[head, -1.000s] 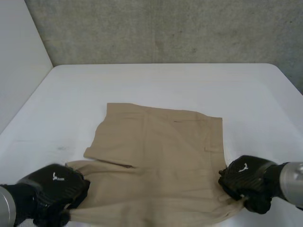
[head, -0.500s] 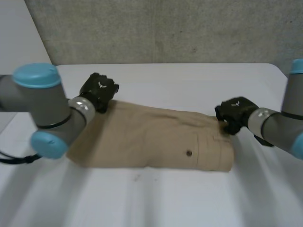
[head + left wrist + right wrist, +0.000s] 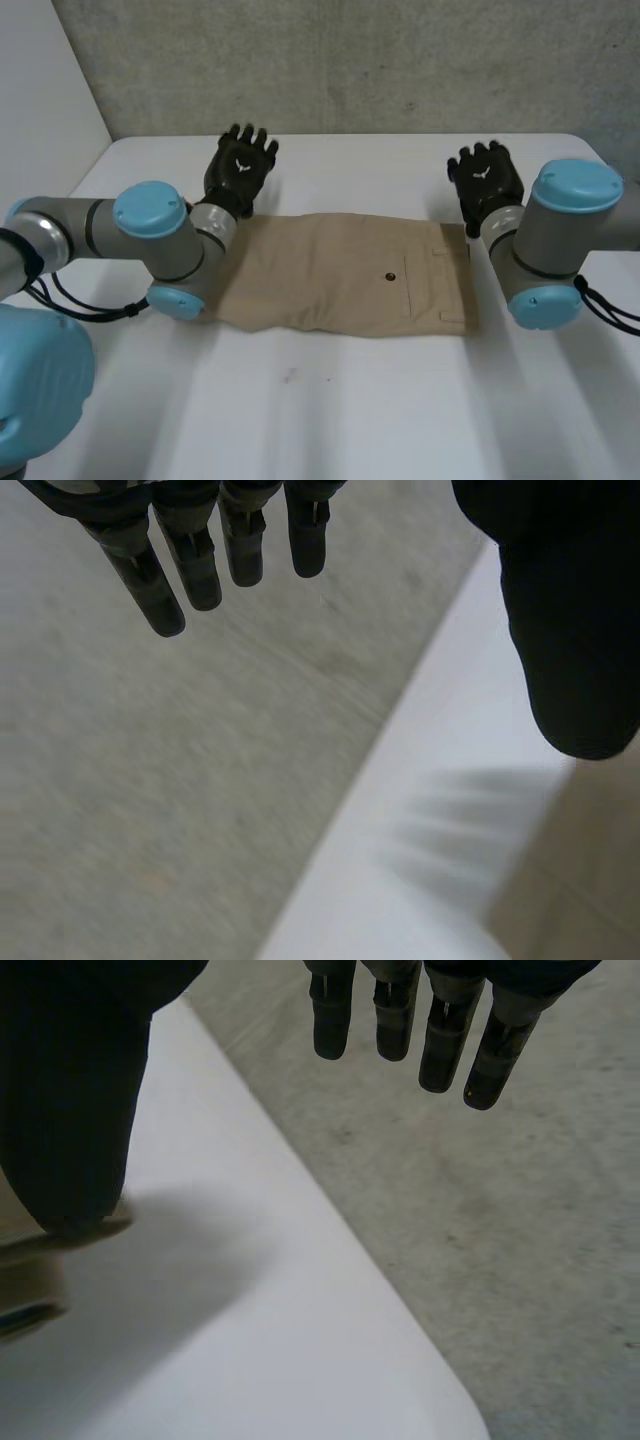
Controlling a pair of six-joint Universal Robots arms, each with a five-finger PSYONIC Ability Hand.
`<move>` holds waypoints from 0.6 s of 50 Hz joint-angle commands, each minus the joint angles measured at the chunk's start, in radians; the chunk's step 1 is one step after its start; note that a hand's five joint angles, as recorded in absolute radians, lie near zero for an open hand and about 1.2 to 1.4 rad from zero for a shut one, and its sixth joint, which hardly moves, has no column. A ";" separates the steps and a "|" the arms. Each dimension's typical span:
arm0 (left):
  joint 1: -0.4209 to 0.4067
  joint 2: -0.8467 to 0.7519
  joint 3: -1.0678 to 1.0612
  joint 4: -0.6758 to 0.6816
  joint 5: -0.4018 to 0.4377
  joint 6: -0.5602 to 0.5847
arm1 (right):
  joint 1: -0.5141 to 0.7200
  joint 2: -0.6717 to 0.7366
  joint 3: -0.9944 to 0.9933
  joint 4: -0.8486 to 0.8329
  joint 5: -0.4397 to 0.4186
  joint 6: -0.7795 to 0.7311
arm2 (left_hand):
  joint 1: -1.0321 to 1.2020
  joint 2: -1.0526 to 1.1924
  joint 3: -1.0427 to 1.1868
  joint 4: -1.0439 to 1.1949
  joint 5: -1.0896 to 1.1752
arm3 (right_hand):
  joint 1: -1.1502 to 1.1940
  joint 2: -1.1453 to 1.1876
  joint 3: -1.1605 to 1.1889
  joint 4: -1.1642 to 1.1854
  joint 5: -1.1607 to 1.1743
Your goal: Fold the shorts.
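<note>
The tan shorts [image 3: 340, 275] lie folded into a long flat band across the middle of the white table [image 3: 350, 420]. A pocket [image 3: 432, 285] and a small dark button [image 3: 393, 275] face up near their right end.

The left hand [image 3: 240, 165] is held up just past the far left corner of the shorts, with its back toward the head camera. Its fingers [image 3: 165, 590] are straight and spread wide, the thumb stands well apart from them, and they hold nothing. In its wrist view a tan corner of the shorts shows beside the thumb tip.

The right hand [image 3: 483, 175] stands the same way past the far right corner. Its fingers [image 3: 400, 1020] are straight and apart and hold nothing, and a strip of tan cloth lies just under the thumb. Neither hand seems to touch the shorts, though the gap is hard to judge.

The left arm [image 3: 175, 250] crosses the left end of the shorts and hides it. A grey wall [image 3: 400, 60] rises behind the table.
</note>
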 commanded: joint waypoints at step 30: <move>0.036 0.772 -0.925 -0.192 -0.064 -0.431 | -0.092 -0.323 0.566 0.158 -0.270 0.344 | 0.015 0.010 0.000 0.007 -0.009 | 0.436 0.417 0.424 0.405 0.401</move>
